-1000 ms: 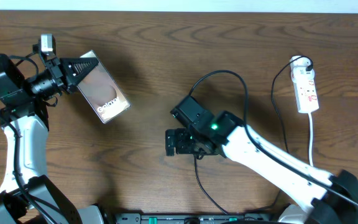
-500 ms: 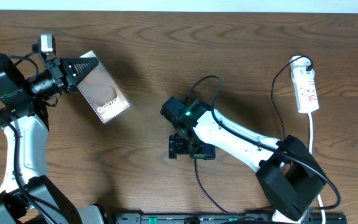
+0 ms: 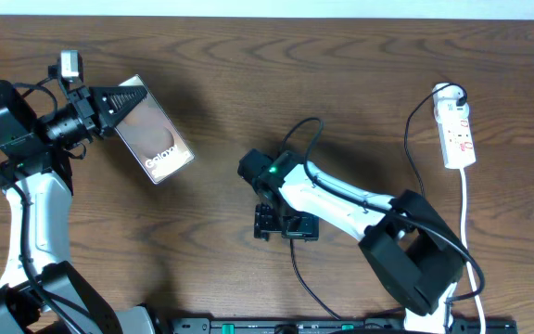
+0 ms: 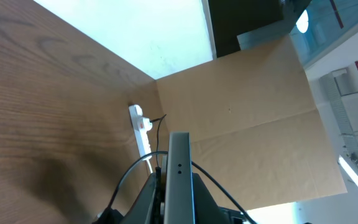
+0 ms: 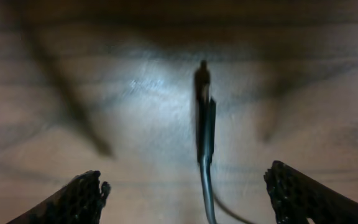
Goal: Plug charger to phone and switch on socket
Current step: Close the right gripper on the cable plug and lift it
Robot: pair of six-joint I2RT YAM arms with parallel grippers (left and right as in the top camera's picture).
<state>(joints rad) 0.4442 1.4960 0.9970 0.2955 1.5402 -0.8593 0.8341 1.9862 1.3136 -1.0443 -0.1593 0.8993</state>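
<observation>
My left gripper point(image 3: 109, 107) is shut on one end of the phone point(image 3: 156, 141) and holds it tilted above the table's left side. In the left wrist view the phone's thin edge point(image 4: 179, 168) stands between the fingers point(image 4: 179, 202). My right gripper point(image 3: 267, 221) is open at mid-table, pointing down. In the right wrist view the charger's black plug tip point(image 5: 204, 84) and cable lie on the wood between the spread fingers point(image 5: 191, 193), untouched. The thin cable point(image 3: 299, 274) trails toward the front edge. The socket point(image 3: 457, 130) lies at the far right; it also shows in the left wrist view point(image 4: 140, 127).
The socket's white cord point(image 3: 464, 213) runs toward the front right. A black cable point(image 3: 415, 158) runs from the socket's top end down the right side. The right arm's own thicker cable loops above its wrist point(image 3: 309, 130). A brown cardboard wall point(image 4: 247, 124) stands beyond the table.
My right arm has folded in, and its gripper has shifted slightly toward the front over the plug tip. My left arm and the phone have not moved.
</observation>
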